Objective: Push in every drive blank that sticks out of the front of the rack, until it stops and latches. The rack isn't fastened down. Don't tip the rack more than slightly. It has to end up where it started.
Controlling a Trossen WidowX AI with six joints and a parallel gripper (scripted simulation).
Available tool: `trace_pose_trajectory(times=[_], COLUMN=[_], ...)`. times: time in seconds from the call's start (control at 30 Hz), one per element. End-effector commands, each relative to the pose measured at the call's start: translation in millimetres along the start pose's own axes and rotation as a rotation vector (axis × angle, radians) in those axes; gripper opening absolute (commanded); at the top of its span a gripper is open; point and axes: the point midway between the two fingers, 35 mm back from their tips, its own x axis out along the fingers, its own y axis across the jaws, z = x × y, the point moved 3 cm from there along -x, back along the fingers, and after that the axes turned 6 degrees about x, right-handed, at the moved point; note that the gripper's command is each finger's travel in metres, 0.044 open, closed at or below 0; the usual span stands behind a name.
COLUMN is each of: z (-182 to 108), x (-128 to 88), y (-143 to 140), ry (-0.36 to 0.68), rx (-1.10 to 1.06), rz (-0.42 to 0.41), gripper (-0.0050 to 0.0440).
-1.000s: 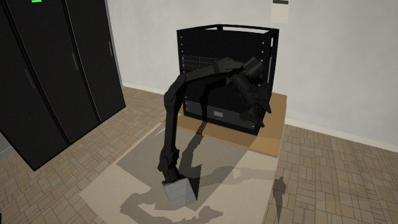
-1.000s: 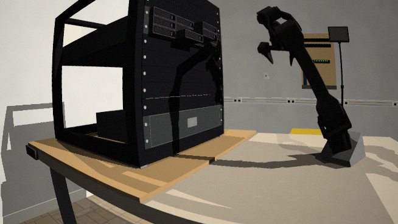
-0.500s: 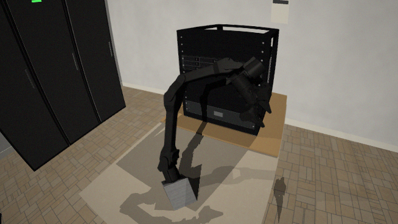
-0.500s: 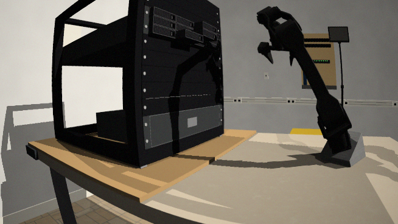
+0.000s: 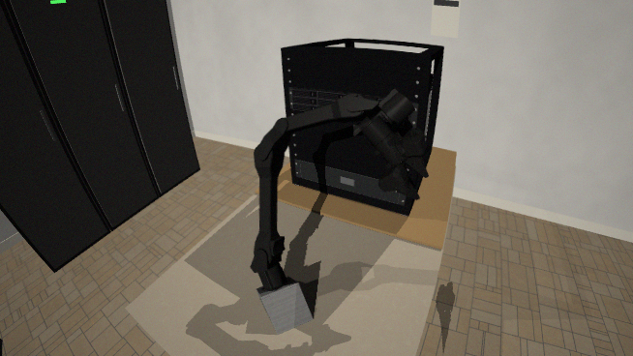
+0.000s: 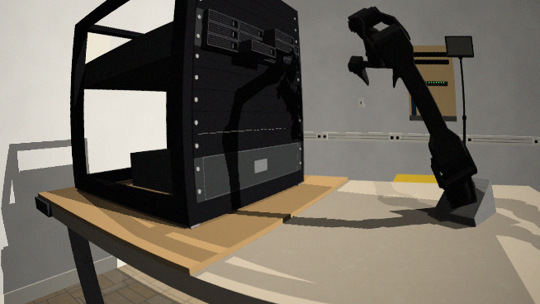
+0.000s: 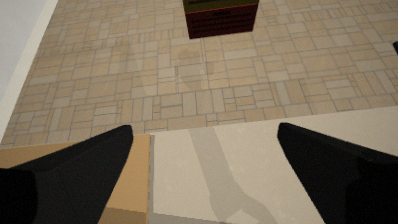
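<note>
The black rack (image 5: 310, 63) (image 6: 231, 103) stands upright on a wooden board (image 5: 436, 213) (image 6: 173, 239). A grid of grey drive blanks (image 5: 310, 99) (image 6: 235, 30) sits in the upper middle of its front. One blank (image 6: 262, 49) in the lower row seems to stand a little proud, but I cannot tell for sure. A grey panel (image 5: 346, 181) (image 6: 252, 165) sits at the bottom of the front. My gripper (image 5: 406, 183) (image 6: 380, 80) (image 7: 205, 130) is open and empty. It points down, in the air in front of the rack's right side, apart from it. The wrist view shows the table edge, the board, the floor and a dark red box.
The board lies on a beige table (image 5: 387, 290) (image 6: 371, 256) (image 7: 240, 165), where the arm's grey base (image 5: 286, 307) (image 6: 475, 206) is fixed. Tall black cabinets (image 5: 73, 121) stand at the left. A dark red box (image 7: 220, 20) sits on the floor. A stand with a screen (image 6: 459, 45) is behind the arm.
</note>
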Motion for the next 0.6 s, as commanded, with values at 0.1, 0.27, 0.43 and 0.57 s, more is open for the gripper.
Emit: trace_pose_trajectory(times=[0.1,0.27,0.43,0.57], z=[-3.6,-9.0,-15.9,-20.6], x=[-12.7,-19.0,-26.3,-33.2], y=[2.9,2.8,2.3,2.9], ry=[-0.05,-0.091,-0.142,-0.184], rx=[-0.044,-0.092,-0.149,-0.198], rz=[0.029,0.056,0.087,0.113], gripper=[0.044,0.044,0.044,0.044])
